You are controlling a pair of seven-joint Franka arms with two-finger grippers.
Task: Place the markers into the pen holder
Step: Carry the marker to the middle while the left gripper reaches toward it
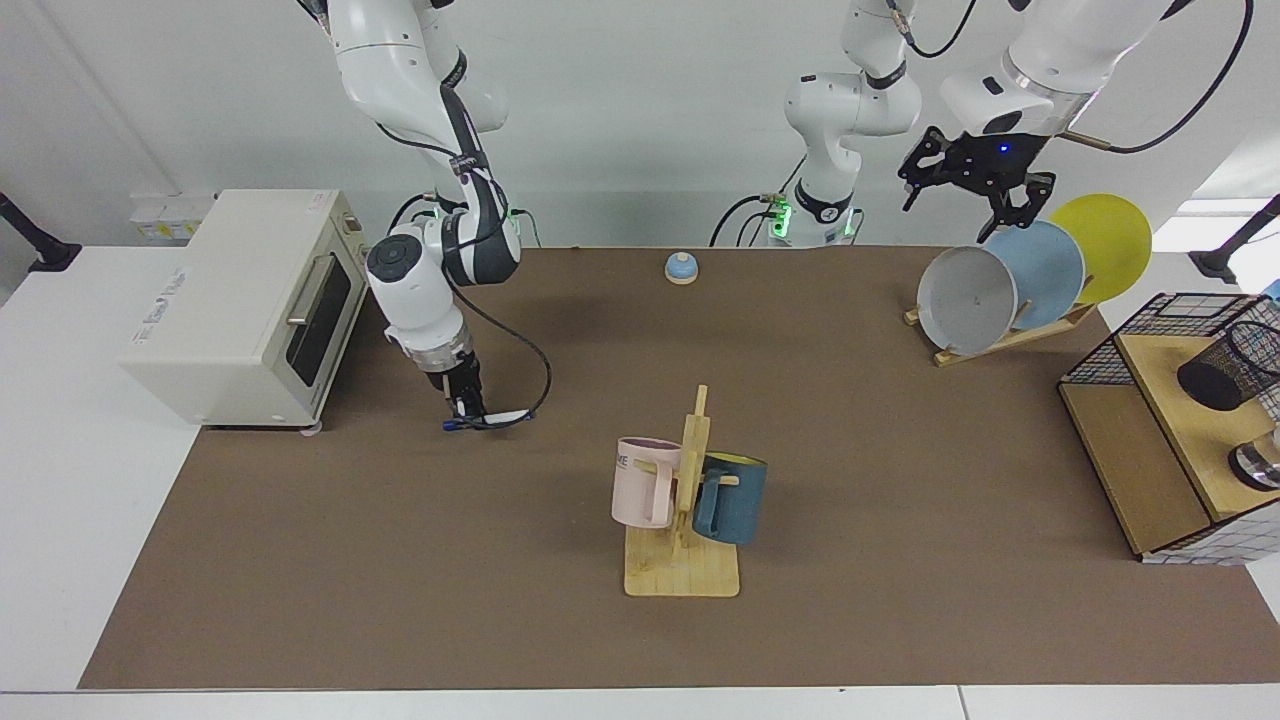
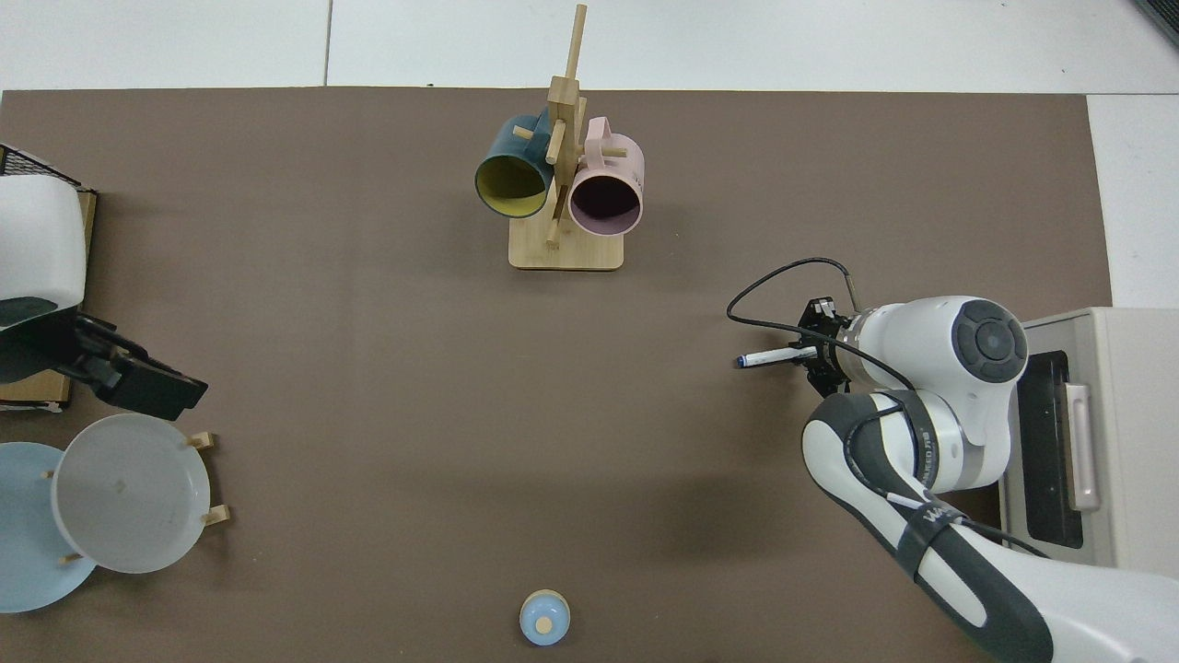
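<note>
— Where's the right claw (image 1: pixel 466 408)?
— Low over the bench (image 1: pixel 400 560) beside the toaster oven (image 1: pixel 240 300), pinching a marker (image 1: pixel 497 417) crosswise.
— And the left claw (image 1: pixel 975 190)?
— Fingers spread, empty, above the plate rack (image 1: pixel 1010 335); that arm waits. The pen holder (image 1: pixel 1225 370) sits far right.

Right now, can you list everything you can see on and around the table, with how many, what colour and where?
white marker with blue cap: one, held level in the right gripper, near the oven
black wire-mesh pen holder: one, on the wooden shelf
cream toaster oven: one, table end by the right arm
wooden mug rack: one, mid-table, carrying a pink mug and a dark blue mug
plates: three, grey, light blue, yellow, in a wooden rack
blue bell: one, far edge
right gripper: shut on the marker
left gripper: open, waiting above the plates
</note>
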